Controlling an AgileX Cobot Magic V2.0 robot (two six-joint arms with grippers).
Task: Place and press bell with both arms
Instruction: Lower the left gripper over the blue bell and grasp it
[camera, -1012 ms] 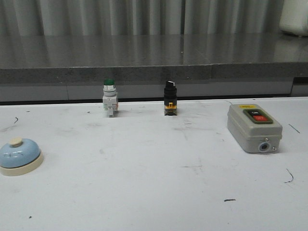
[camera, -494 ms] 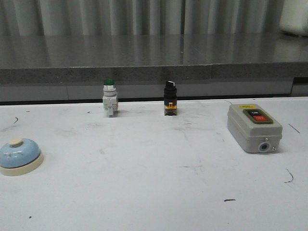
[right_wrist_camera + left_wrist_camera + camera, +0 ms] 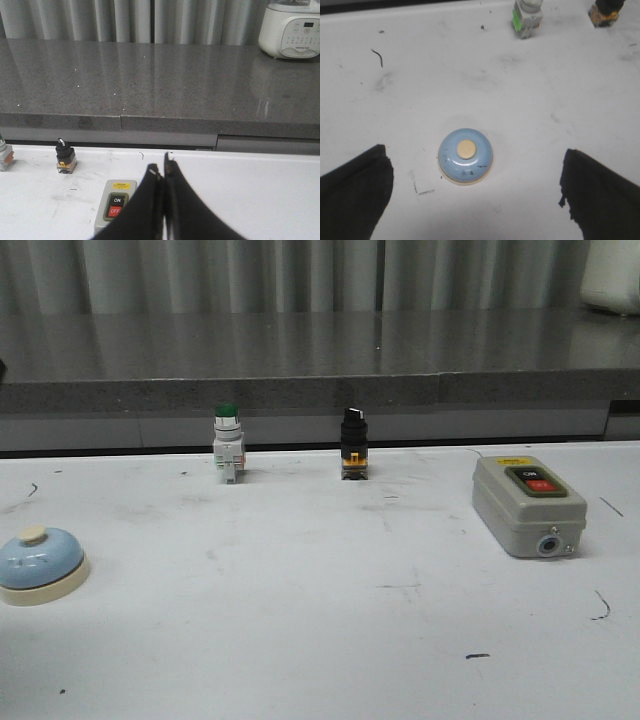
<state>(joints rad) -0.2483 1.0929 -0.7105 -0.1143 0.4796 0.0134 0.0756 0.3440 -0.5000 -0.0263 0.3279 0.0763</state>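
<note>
While the bell (image 3: 465, 156) sits alone at the left edge of the table (image 3: 330, 600), lower straight over it and close evenly on the cream base. Left gripper (image 3: 470, 195) wide open, high above the bell; right gripper (image 3: 162, 172) pressed closed, empty, above the switch box (image 3: 115, 205). Visible from the wrists only; absent from the front view.

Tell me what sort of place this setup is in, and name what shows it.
Probably a lab test bench for robot practice: a marked-up white table holds loose control parts, a bell, a green-capped push button and a grey switch box. Behind it run a grey stone counter and a curtain.
</note>
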